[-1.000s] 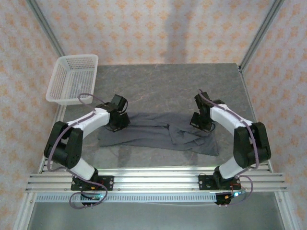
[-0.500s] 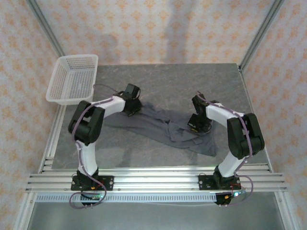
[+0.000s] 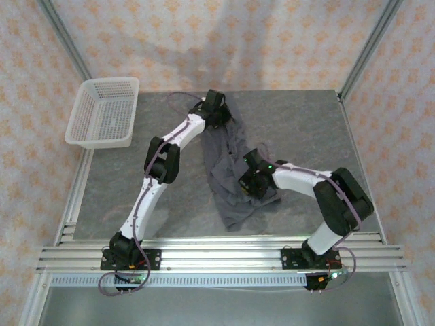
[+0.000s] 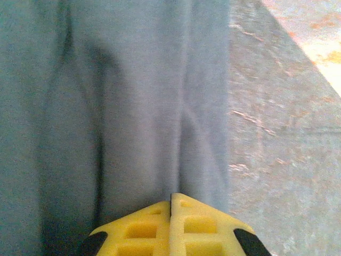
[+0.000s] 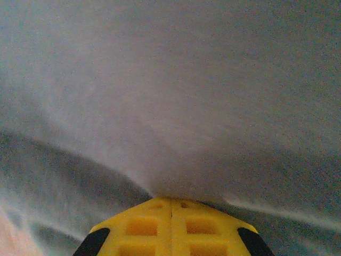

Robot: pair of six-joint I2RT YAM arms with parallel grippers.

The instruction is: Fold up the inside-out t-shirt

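Now left hand (image 3: 218, 120), right hand (image 3: 249, 181) each clamp t-shirt (image 3: 228, 153); white basket (image 3: 102, 114) well apart.

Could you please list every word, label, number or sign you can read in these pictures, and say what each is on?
None can be read.
The t-shirt is plain grey, with no print.
The white basket bears no label.
The wallpaper has only an ornament pattern.
Any marking on the small boards below the arm bases is too small to read.
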